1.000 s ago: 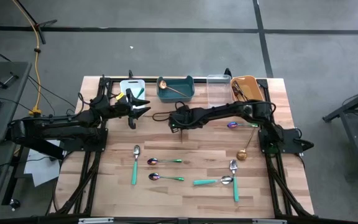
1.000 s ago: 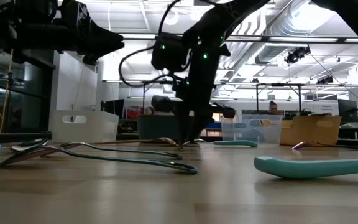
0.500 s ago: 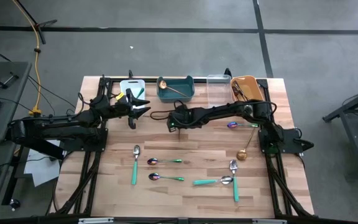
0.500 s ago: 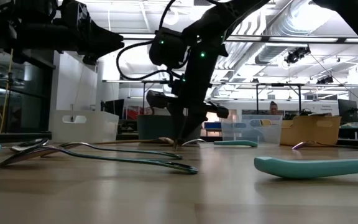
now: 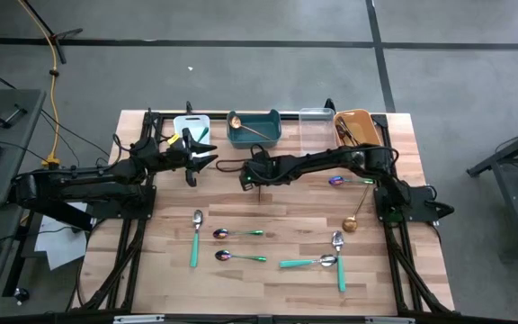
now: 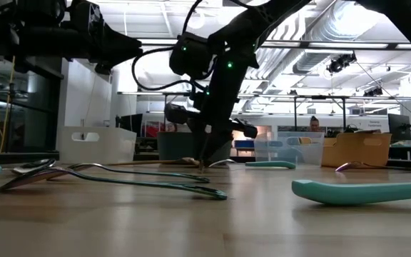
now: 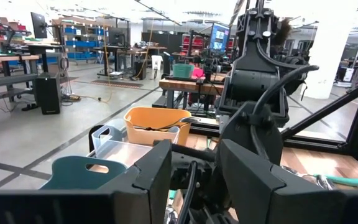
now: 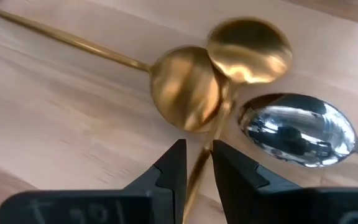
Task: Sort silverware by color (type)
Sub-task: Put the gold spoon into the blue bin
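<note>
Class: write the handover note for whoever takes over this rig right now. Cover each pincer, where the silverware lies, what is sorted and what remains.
Left pincer: open, empty, hovering by the white bin.
Right pincer: part open around a gold spoon mid-table, beside a second gold spoon and a silver spoon.
Done: one binned gold spoon in the teal bin; dark utensils in the orange bin.
Left: the mid-table cluster, a loose gold spoon, a purple spoon, teal-handled spoons and iridescent spoons.
</note>
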Available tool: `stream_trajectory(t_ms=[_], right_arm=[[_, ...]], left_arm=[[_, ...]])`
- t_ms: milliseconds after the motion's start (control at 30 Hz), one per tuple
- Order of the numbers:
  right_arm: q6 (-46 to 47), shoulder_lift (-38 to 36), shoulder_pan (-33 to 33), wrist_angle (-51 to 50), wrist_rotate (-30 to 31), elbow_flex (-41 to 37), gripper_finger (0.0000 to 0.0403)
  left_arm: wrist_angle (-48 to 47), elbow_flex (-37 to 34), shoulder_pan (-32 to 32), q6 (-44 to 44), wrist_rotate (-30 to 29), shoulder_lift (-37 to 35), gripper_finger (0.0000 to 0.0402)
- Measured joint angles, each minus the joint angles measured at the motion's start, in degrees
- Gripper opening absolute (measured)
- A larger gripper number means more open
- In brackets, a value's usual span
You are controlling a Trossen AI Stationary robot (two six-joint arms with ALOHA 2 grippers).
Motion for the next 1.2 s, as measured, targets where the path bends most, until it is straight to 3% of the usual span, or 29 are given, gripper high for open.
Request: stream_trajectory(t_ms=[733, 833, 967, 1200], right_arm=[[-3.0, 2.0, -0.3, -1.6, -0.5, 0.1, 0.0072], [-4.6, 2.1, -0.3, -2.1, -0.6, 0.1, 0.0061], [-7.8, 1.9, -0.1, -2.5, 0.1, 0.1, 0.0017], [-13.7, -1.0, 0.9, -10.8, 3.0, -0.3, 0.0017]], left_arm=[[-0.2, 0.0, 0.0, 0.0, 0.0, 0.0, 0.0133], [-0.2, 0.0, 0.0, 0.0, 0.0, 0.0, 0.0133], [-0.2, 0.0, 0.0, 0.0, 0.0, 0.0, 0.0133], [-0.2, 0.0, 0.0, 0.0, 0.0, 0.0, 0.0133]])
